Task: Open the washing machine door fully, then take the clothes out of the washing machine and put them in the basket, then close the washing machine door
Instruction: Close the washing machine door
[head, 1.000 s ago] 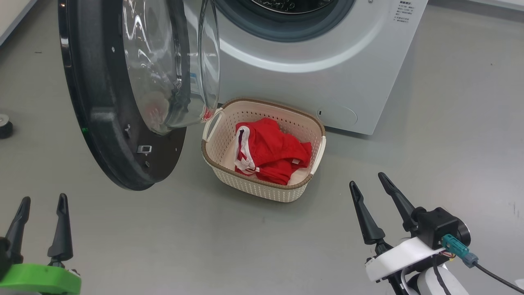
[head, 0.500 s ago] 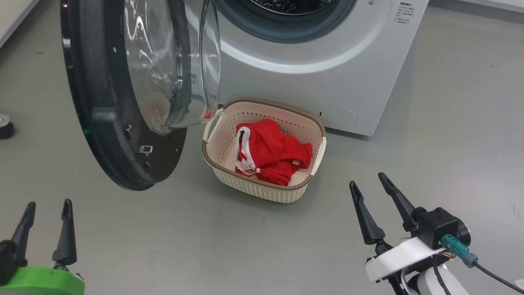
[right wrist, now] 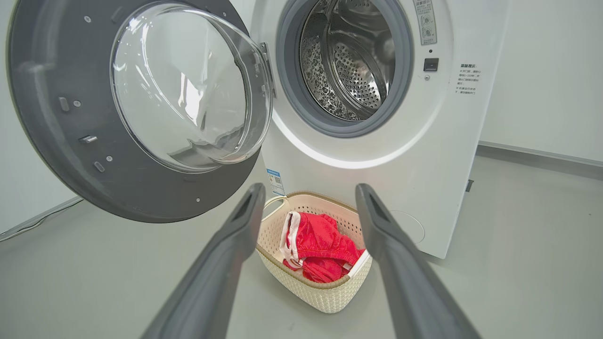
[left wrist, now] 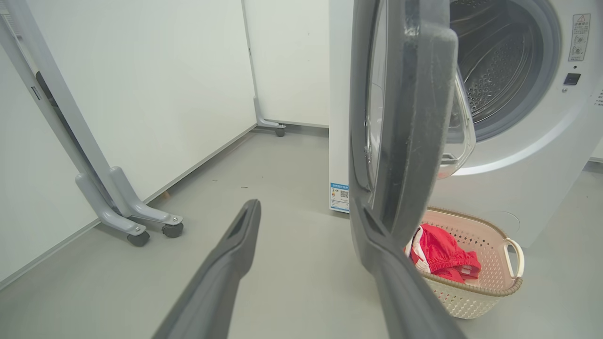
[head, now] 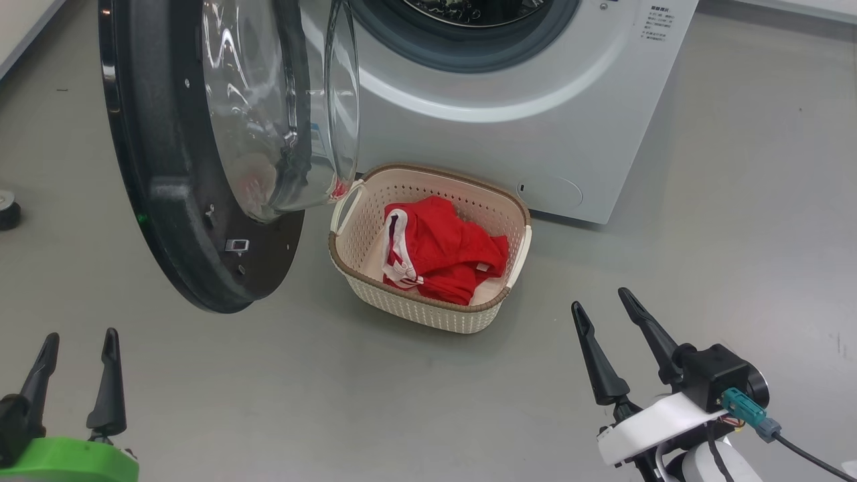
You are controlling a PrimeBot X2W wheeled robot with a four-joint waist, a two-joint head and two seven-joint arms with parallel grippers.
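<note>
Both pairs of jaws stand spread and empty. The left gripper (head: 80, 333) is the nearer one to the door (head: 167, 221), which hangs just ahead of it. The door is upright, swung out from the left of the machine (head: 522, 134), roughly square to its front, with the glass bowl facing right. The right gripper (head: 601, 298) is well apart from the door. The clothes (head: 442, 254) lie in the basket (head: 428, 311), just before the machine. Closing likely needs a push on the door's far face.

The clothes (head: 438, 258) lie in the basket (head: 408, 304) before the washing machine (head: 535, 134) (open washing machine door (head: 181, 201) to its left).
</note>
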